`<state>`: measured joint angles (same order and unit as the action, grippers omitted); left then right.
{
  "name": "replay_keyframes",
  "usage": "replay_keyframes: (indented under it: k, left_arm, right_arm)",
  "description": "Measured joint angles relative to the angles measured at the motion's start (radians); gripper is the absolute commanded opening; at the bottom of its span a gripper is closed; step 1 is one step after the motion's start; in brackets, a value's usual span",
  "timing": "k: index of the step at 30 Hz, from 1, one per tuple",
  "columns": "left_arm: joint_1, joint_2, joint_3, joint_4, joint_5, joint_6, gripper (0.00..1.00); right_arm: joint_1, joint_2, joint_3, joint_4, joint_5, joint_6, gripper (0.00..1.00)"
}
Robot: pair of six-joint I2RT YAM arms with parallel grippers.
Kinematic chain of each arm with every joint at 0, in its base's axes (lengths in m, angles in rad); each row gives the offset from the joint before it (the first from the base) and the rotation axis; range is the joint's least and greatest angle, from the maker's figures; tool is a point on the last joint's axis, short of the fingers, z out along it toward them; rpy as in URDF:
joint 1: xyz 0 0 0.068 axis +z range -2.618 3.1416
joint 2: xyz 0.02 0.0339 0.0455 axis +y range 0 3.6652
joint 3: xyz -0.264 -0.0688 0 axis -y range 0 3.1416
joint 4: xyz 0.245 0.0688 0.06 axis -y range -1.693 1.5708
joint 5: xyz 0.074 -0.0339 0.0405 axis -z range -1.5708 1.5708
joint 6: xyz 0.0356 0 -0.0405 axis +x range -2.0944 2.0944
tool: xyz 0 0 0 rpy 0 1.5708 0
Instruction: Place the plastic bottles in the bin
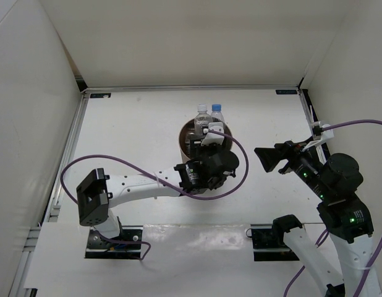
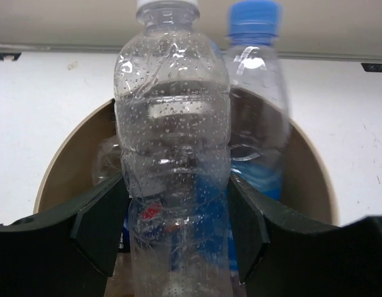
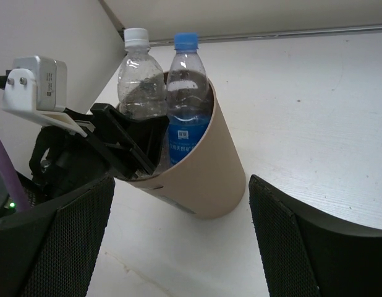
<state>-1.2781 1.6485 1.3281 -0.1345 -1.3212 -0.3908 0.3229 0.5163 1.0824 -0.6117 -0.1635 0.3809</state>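
While the left end effector [image 2: 177, 216] clasps the white-capped clear bottle [image 2: 172, 124] upright, its lower part inside the bin [image 3: 209, 167] at the top view's centre, a blue-capped bottle [image 3: 183, 93] stands beside it in the bin. At right, the right end effector [image 3: 182, 229] hangs over the counter [image 3: 314, 93], jaws wide and empty.

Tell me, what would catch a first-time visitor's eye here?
The left gripper clamps a clear bottle with a white cap, upright in the mouth of the tan bin, at the centre of the overhead view. Beside it a blue-capped bottle stands in the bin, its neck above the rim. The right gripper hangs open and empty off to the right.
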Motion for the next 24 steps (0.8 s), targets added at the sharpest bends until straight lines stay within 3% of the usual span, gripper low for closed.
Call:
replay_keyframes:
  k: [7, 10, 12, 24]
  left_arm:
    - [0.012, 0.023, 0.031, -0.142, -0.003, -0.172, 0.72]
    - [0.014, 0.032, 0.051, -0.184, -0.006, -0.206, 0.84]
    - [0.014, 0.033, 0.061, -0.221, -0.007, -0.219, 0.99]
    - [0.019, 0.040, 0.154, -0.327, -0.001, -0.153, 1.00]
  right_arm:
    - [0.000, 0.000, 0.000, 0.000, 0.000, 0.000, 0.90]
    - [0.000, 0.000, 0.000, 0.000, 0.000, 0.000, 0.90]
    - [0.000, 0.000, 0.000, 0.000, 0.000, 0.000, 0.90]
    - [0.000, 0.000, 0.000, 0.000, 0.000, 0.000, 0.90]
